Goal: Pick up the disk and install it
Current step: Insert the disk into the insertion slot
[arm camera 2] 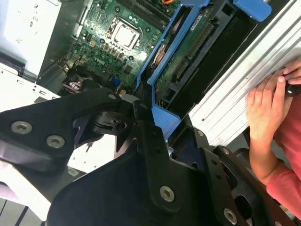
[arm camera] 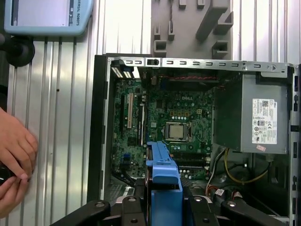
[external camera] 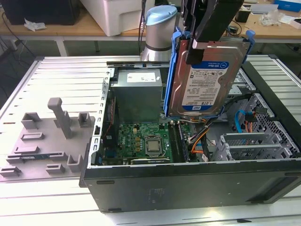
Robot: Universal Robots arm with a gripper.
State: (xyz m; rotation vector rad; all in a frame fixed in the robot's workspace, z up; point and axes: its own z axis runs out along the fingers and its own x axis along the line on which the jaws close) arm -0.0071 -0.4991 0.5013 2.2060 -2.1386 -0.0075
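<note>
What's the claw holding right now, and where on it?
The claw holds the disk by its upper edge, upright over the open case.

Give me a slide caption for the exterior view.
The gripper holds the disk, label facing the camera, above the open computer case.

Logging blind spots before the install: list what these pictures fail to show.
Exterior view: the disk, clamped upright in the gripper, hides the case interior behind it.
Second wrist view: the dark object at the hand is cut off by the frame edge.
First wrist view: the disk is edge-on, label unseen.
</note>
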